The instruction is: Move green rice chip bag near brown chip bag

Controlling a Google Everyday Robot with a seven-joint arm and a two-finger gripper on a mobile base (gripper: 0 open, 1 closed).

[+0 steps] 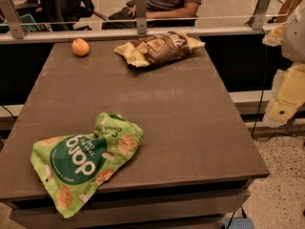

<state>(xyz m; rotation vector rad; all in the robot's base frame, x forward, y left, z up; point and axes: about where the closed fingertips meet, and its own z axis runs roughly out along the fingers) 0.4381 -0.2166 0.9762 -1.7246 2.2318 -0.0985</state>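
Note:
The green rice chip bag (86, 160) lies flat at the table's front left, and its lower corner hangs over the front edge. The brown chip bag (158, 47) lies at the far edge, a little right of the middle. The two bags are far apart. My gripper (275, 35) is at the right edge of the view, raised beside the table's far right corner. It is off the table and touches neither bag. My pale arm (288, 92) rises above it.
A small orange fruit (80, 47) sits at the far left of the brown table (190, 123). A metal rail with glass panels (140, 30) runs along the far edge. A person (167, 1) sits behind it. Speckled floor (281, 185) lies to the right.

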